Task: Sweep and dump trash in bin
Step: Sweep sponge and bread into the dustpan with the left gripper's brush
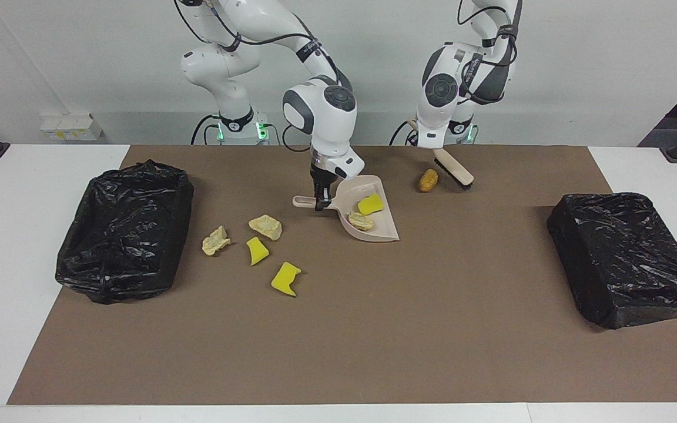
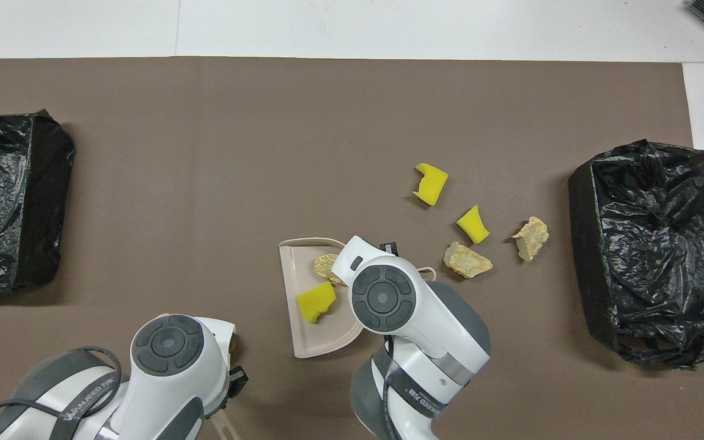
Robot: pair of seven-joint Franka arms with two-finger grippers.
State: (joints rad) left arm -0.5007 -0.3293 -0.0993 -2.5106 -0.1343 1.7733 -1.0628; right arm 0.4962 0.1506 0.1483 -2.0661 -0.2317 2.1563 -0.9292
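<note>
My right gripper (image 1: 319,201) is shut on the handle of a beige dustpan (image 1: 385,229) that rests on the mat; my own arm hides it in the overhead view. In the dustpan (image 2: 303,336) lie a yellow sponge bit (image 1: 370,204) and a beige foam chunk (image 1: 361,221). My left gripper (image 1: 431,145) holds a brush (image 1: 459,172) tilted, its head down beside a golden-brown lump (image 1: 428,180). Two beige chunks (image 1: 216,241) (image 1: 265,227) and two yellow bits (image 1: 257,251) (image 1: 286,278) lie on the mat between the dustpan and an open black-lined bin (image 1: 109,276).
A second black-bagged bin (image 1: 626,258) stands at the left arm's end of the brown mat (image 1: 432,329). The open bin (image 2: 584,244) is at the right arm's end. Loose scraps (image 2: 473,223) lie between it and the dustpan.
</note>
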